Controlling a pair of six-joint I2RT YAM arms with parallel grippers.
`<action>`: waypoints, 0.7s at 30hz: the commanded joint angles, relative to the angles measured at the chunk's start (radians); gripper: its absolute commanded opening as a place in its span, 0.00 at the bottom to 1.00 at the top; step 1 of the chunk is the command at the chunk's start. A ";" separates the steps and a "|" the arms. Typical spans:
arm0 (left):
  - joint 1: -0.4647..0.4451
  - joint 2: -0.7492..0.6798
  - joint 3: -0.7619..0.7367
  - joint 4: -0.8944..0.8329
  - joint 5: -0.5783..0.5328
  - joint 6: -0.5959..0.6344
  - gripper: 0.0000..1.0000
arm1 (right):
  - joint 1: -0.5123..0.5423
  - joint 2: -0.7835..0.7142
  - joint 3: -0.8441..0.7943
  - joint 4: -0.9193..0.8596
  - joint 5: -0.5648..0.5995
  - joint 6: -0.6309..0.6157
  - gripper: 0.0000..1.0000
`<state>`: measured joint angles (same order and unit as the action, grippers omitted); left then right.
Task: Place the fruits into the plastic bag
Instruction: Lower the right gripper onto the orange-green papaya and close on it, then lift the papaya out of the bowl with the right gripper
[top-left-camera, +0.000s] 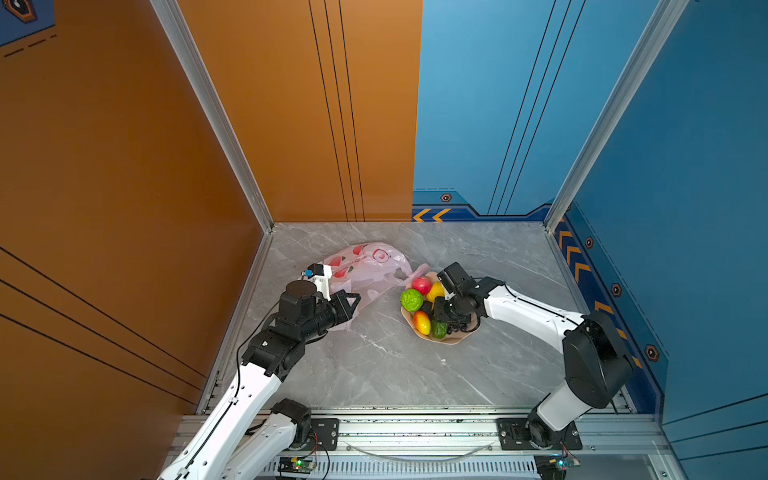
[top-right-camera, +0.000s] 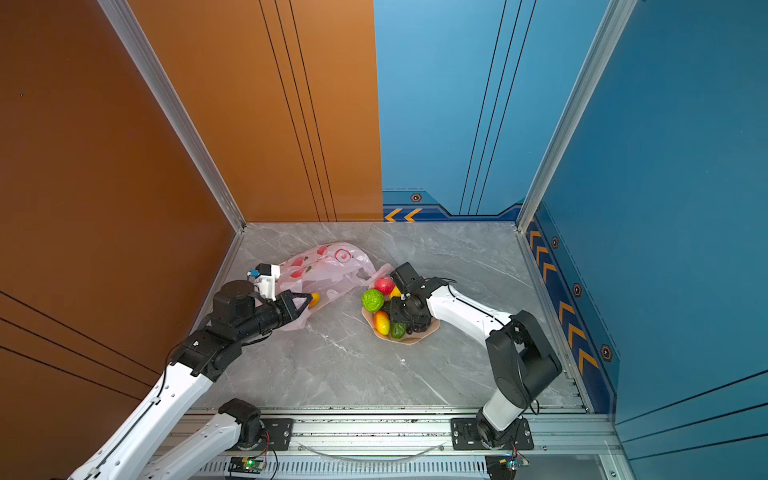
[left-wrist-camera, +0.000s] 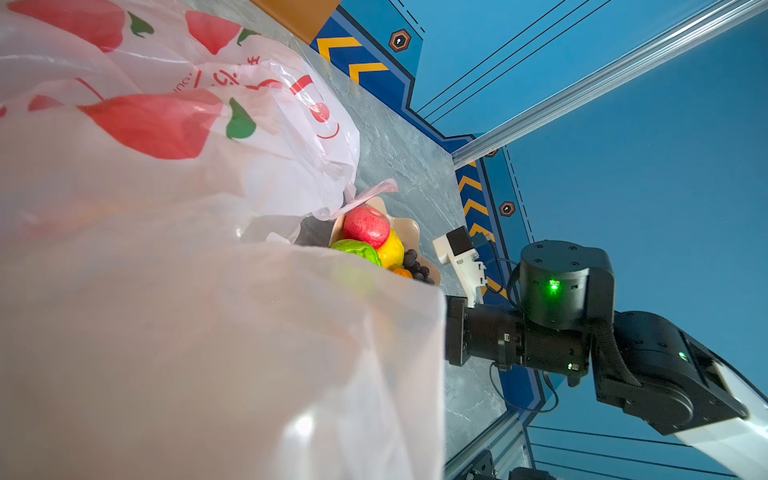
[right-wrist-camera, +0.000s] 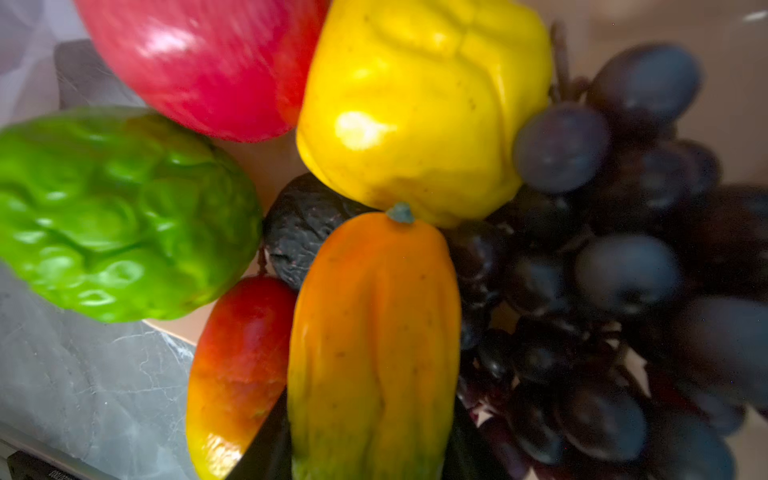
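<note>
The two arms have split the work. On the left, the left gripper (top-left-camera: 352, 302) is clamped tight on the near edge of the thin, translucent pale-pink plastic bag (top-left-camera: 374, 268) with red fruit prints. It holds that edge up off the grey marble-look tabletop (top-left-camera: 374, 370), I take it to keep the mouth open toward the bowl, since such limp film would otherwise fall flat. In the left wrist view the raised film fills most of the picture. The bag lies left of centre, a little farther back than the peach scalloped bowl (top-left-camera: 451, 341), and one loop handle reaches the bowl's far-left rim. A small orange-yellow shape (top-right-camera: 314, 299) shows just beside the jaw tips, perhaps a fruit already inside, but it is too small to tell.

The right gripper (top-left-camera: 435, 312) is down in the bowl, right of centre. Its dark fingers (right-wrist-camera: 266, 449) stand partly apart on either side of the long glossy orange fruit (right-wrist-camera: 374, 332) that fades to green, close against its flanks. Whether they pinch it yet I cannot tell. That fruit lies on top of the pile, so it looks the easy pick.

Packed round it in the bowl are a glossy red apple (right-wrist-camera: 199, 58), a yellow pepper (right-wrist-camera: 419, 104), a knobbly green round fruit (right-wrist-camera: 120, 212), a red-yellow mango (right-wrist-camera: 237, 361), a dark wrinkled avocado (right-wrist-camera: 299, 224) and a purple grape bunch (right-wrist-camera: 615, 270). Most of the job looks to lie ahead.
</note>
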<state>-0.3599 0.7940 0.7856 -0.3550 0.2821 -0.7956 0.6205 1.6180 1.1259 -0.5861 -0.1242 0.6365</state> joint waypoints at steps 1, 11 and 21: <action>0.010 -0.003 -0.015 0.022 0.025 -0.008 0.00 | -0.013 -0.055 0.043 -0.049 0.040 -0.004 0.39; 0.010 -0.004 -0.014 0.028 0.032 -0.013 0.00 | -0.075 -0.177 0.070 -0.092 0.026 -0.024 0.39; 0.011 -0.006 -0.013 0.033 0.034 -0.020 0.00 | -0.138 -0.303 0.089 -0.088 -0.016 -0.037 0.38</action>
<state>-0.3599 0.7940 0.7853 -0.3527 0.2932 -0.8101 0.4969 1.3525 1.1786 -0.6468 -0.1200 0.6247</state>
